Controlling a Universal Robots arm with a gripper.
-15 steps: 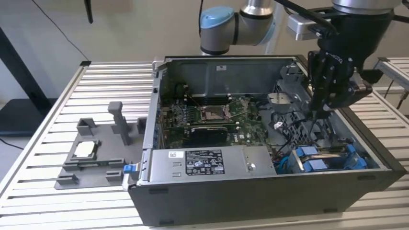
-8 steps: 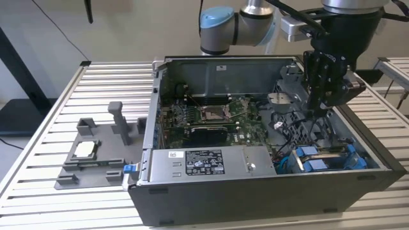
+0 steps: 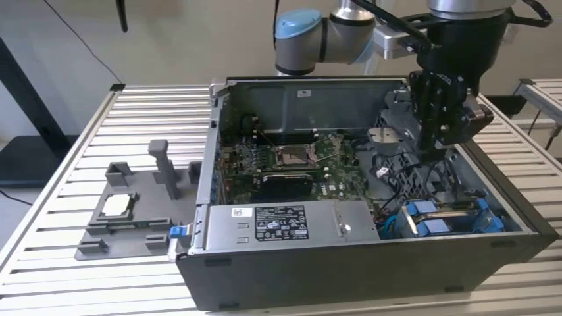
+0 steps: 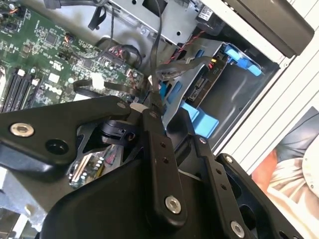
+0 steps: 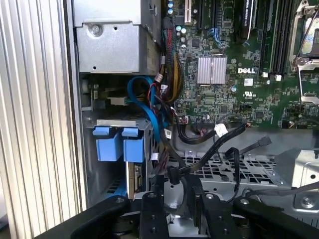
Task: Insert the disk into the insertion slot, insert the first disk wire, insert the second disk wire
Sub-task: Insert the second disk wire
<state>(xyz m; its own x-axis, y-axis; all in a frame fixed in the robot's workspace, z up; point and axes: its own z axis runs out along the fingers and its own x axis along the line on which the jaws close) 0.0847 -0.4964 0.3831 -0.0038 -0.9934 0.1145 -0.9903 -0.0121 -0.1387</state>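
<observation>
First wrist view: gripper [image 5: 174,188] doesn't yet pinch wire [image 5: 203,159].

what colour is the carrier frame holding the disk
Bright blue; the carrier frame shows best in the first wrist view.

In the exterior view the arm [image 3: 347,33] is cut off at twelve o'clock. The pincer [image 3: 432,153] sits among dark cables [image 3: 412,178] that hide its lower end. At four o'clock inside the computer case [image 3: 351,276], the disk [image 3: 455,208] shows as just a sliver between the blue carrier tabs [image 3: 430,227]. In both wrist views the pincer's body runs off the picture's edge. In the second wrist view a person's sleeve [image 4: 294,169] is blurred and cropped.
</observation>
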